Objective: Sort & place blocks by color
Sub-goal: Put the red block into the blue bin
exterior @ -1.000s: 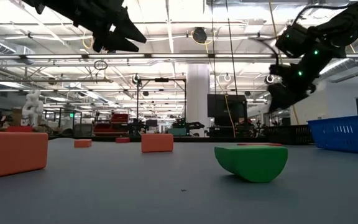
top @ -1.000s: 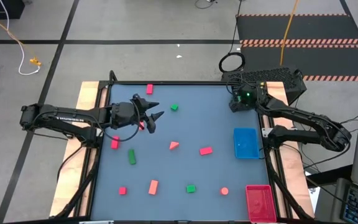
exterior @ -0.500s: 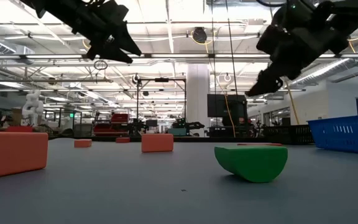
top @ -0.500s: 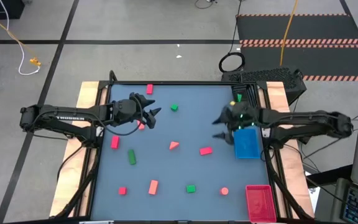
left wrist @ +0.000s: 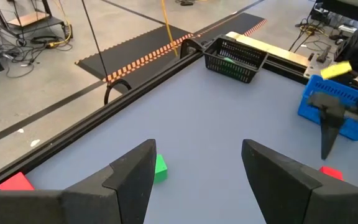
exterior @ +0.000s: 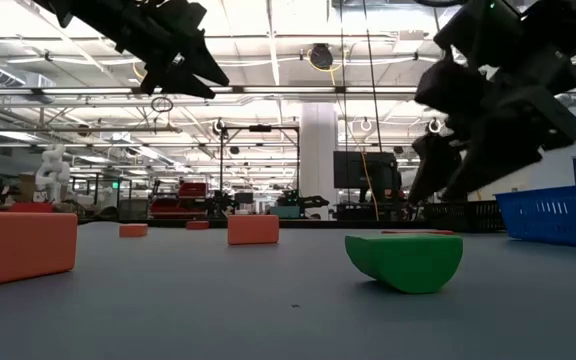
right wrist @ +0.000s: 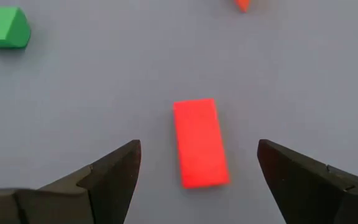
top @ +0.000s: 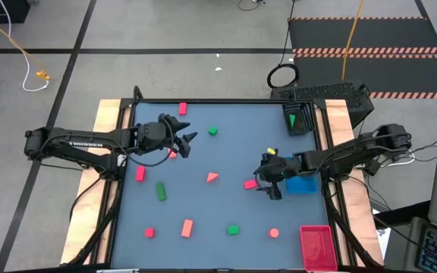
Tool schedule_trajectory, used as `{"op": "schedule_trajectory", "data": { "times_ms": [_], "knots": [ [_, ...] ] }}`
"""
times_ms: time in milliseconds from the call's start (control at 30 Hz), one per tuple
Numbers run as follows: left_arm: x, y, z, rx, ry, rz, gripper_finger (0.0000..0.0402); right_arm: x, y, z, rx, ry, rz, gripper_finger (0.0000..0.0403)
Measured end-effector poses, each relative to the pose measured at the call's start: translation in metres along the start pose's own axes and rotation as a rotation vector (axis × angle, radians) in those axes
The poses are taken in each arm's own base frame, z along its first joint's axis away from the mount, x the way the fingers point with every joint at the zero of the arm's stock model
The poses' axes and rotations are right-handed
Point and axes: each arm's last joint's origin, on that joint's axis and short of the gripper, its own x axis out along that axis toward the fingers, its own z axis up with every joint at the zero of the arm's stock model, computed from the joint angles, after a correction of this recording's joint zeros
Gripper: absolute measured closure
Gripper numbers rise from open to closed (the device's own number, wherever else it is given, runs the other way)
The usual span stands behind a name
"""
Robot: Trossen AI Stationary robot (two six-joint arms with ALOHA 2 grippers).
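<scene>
1. The blue tray [top: 303, 182] is partly covered at its 9 o'clock edge by the right gripper [top: 267, 184] in the high view.
2. A pink block [top: 172, 154] is half hidden beneath the left gripper [top: 185, 141].
3. The orange block [exterior: 20, 246] is cut off by the low view's 9 o'clock edge.
4. The red tray [top: 319, 249] is cropped at 6 o'clock.
</scene>
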Motion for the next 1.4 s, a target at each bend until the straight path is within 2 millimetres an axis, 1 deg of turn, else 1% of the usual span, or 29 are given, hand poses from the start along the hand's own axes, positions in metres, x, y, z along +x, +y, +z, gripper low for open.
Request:
{"op": "schedule_trajectory", "data": {
  "times_ms": [100,233,333,500,633,800,833,1000,1133,1300,1400],
  "knots": [
    [0.000,0.000,0.000,0.000,0.000,0.000,0.0163,0.010,0.002,-0.003,0.003,0.019,0.005,0.0096],
    [0.000,0.000,0.000,0.000,0.000,0.000,0.0163,0.017,0.001,-0.008,0.003,0.053,-0.044,0.0107],
    [0.000,0.000,0.000,0.002,0.000,0.000,0.0163,0.024,0.001,-0.010,0.003,0.063,-0.044,0.0116],
    [0.000,0.000,0.000,0.005,0.001,0.001,0.0163,0.033,0.004,-0.013,-0.011,0.060,-0.031,0.0140],
    [0.000,0.000,0.000,0.009,0.001,0.000,0.0163,0.034,0.007,-0.012,-0.022,0.052,-0.040,0.0183],
    [0.000,0.000,0.000,0.009,0.001,0.000,0.0163,0.033,0.009,-0.011,-0.069,0.047,-0.045,0.0274],
    [0.000,0.000,0.000,0.009,0.001,0.000,0.0163,0.032,0.009,-0.011,-0.082,0.047,-0.047,0.0282],
    [0.000,0.000,-0.001,0.012,0.008,0.002,0.0163,0.031,0.009,-0.012,-0.094,0.054,-0.050,0.0282],
    [0.000,0.001,-0.003,0.021,0.027,0.008,0.0163,0.017,0.007,-0.009,-0.067,0.060,-0.116,0.0282],
    [0.000,0.001,-0.003,0.035,0.033,0.009,0.0163,-0.023,0.004,-0.006,-0.010,0.061,-0.211,0.0282],
    [0.000,0.001,-0.003,0.036,0.033,0.009,0.0163,-0.050,0.002,-0.007,0.078,0.027,-0.252,0.0282]
  ]
}}
